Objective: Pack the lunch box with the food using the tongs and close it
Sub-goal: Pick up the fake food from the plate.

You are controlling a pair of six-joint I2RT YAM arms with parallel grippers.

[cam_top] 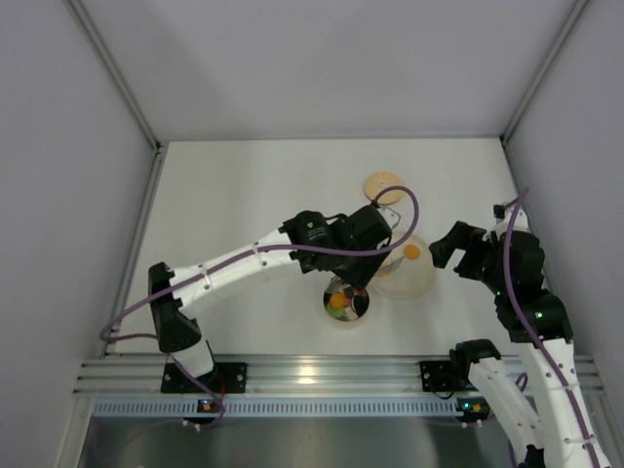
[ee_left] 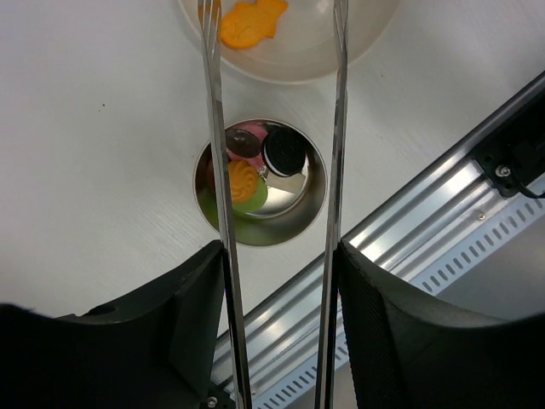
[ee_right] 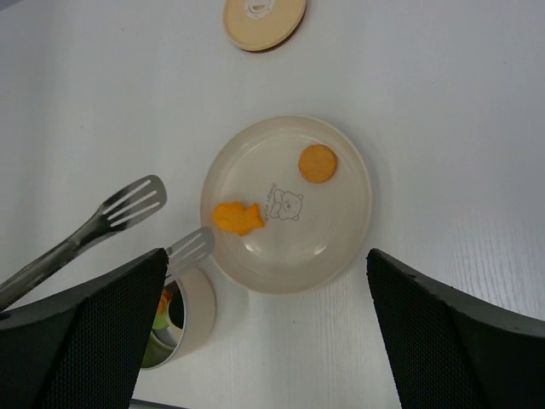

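Observation:
The steel lunch box (ee_left: 313, 198) stands below my left gripper (ee_left: 281, 277), which is part open around the tongs (ee_left: 339, 128). The tongs' two arms press against my fingers and spread towards the cream plate (ee_left: 324, 51). Inside the box lie an orange ridged piece (ee_left: 243, 181), a black sandwich cookie (ee_left: 283, 151), a pink-brown piece and something green. On the plate (ee_right: 332, 226) lie an orange fish (ee_right: 237, 217) and an orange round piece (ee_right: 318, 163). The tong tips (ee_right: 136, 203) hover at the plate's left rim. The tan lid (ee_right: 264, 19) lies beyond. My right gripper (ee_right: 268, 336) is open and holds nothing.
In the top view the lunch box (cam_top: 328, 298) sits near the front edge, with the aluminium rail (cam_top: 312, 375) just in front of it. The plate (cam_top: 417, 281) is to its right and the lid (cam_top: 383, 185) is farther back. White walls close in the table on three sides.

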